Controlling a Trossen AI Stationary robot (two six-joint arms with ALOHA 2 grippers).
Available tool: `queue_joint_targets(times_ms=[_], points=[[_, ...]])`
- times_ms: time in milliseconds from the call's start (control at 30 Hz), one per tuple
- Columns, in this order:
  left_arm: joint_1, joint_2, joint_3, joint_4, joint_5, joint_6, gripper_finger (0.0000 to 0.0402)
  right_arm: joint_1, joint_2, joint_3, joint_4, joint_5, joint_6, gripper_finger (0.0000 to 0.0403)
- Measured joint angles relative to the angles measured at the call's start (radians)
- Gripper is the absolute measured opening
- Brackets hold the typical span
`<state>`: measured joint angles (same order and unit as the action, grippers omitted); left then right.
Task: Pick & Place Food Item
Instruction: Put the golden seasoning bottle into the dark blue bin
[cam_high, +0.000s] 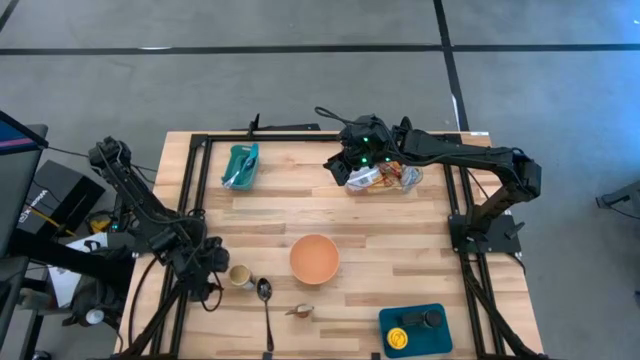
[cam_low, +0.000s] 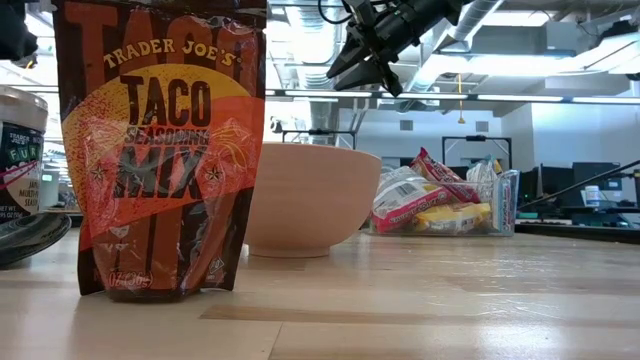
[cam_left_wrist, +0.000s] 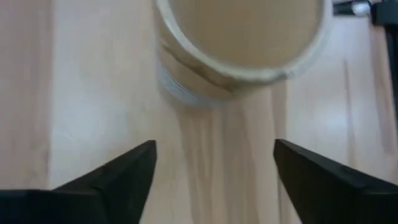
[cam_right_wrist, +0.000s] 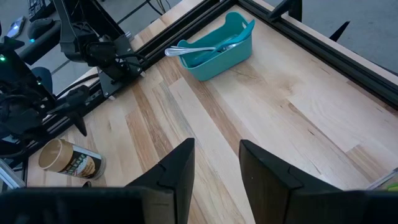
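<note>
Closest to the low camera stood a taco seasoning mix pouch (cam_low: 165, 150), upright on the wooden table (cam_low: 420, 310), with a pale orange bowl (cam_low: 310, 198) behind it. From above, that bowl (cam_high: 314, 258) sat near the table's middle, well apart from both arms.

At the far right part of the table lay a clear container of packaged snacks (cam_high: 385, 178) (wrappers in red, yellow and white showed in the low view (cam_low: 445, 205)). The right gripper (cam_high: 352, 160) hovered above the container's left end, clear of the packets; in the low view it hung high over the table (cam_low: 372, 50). Its own camera showed the two dark fingers (cam_right_wrist: 177, 171) parted by a narrow gap with nothing between them, looking across the boards toward a teal bin (cam_right_wrist: 214, 46) holding utensils.

The left gripper (cam_high: 210, 265) sat low at the near left side, just beside a small canister standing upright. In its wrist view the fingers (cam_left_wrist: 124, 177) were spread wide, and the canister's (cam_left_wrist: 239, 43) open mouth lay ahead of them, not between them.

A spoon (cam_high: 266, 305) lay near the canister, a small brown item (cam_high: 300, 311) just beyond it, and a blue tray (cam_high: 415, 330) sat at the near right corner.
</note>
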<state>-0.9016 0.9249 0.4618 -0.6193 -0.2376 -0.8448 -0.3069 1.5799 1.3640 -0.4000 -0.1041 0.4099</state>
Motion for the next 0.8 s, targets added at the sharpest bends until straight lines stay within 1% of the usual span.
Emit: queue_joint_targets(times_ms=[133, 267, 400, 533, 700, 800], points=[[0.000, 0.000, 0.000, 0.001, -0.055, 0.002, 0.0357, 0.000, 0.000, 0.000, 0.000, 0.000, 0.000, 0.0120], [0.000, 0.000, 0.000, 0.002, -0.074, 0.003, 0.0377, 0.000, 0.000, 0.000, 0.000, 0.000, 0.000, 0.0120], [0.000, 0.004, 0.000, 0.038, -0.107, 0.069, 0.0380, 0.000, 0.000, 0.000, 0.000, 0.000, 0.000, 0.0120], [0.000, 0.036, 0.000, 0.096, -0.123, 0.130, 0.0376, 0.000, 0.000, 0.000, 0.000, 0.000, 0.000, 0.0120], [0.000, 0.109, 0.000, 0.126, -0.124, 0.141, 0.0372, 0.000, 0.000, 0.000, 0.000, 0.000, 0.000, 0.0120], [0.000, 0.157, 0.000, 0.175, -0.146, 0.142, 0.0372, 0.000, 0.000, 0.000, 0.000, 0.000, 0.000, 0.0120]])
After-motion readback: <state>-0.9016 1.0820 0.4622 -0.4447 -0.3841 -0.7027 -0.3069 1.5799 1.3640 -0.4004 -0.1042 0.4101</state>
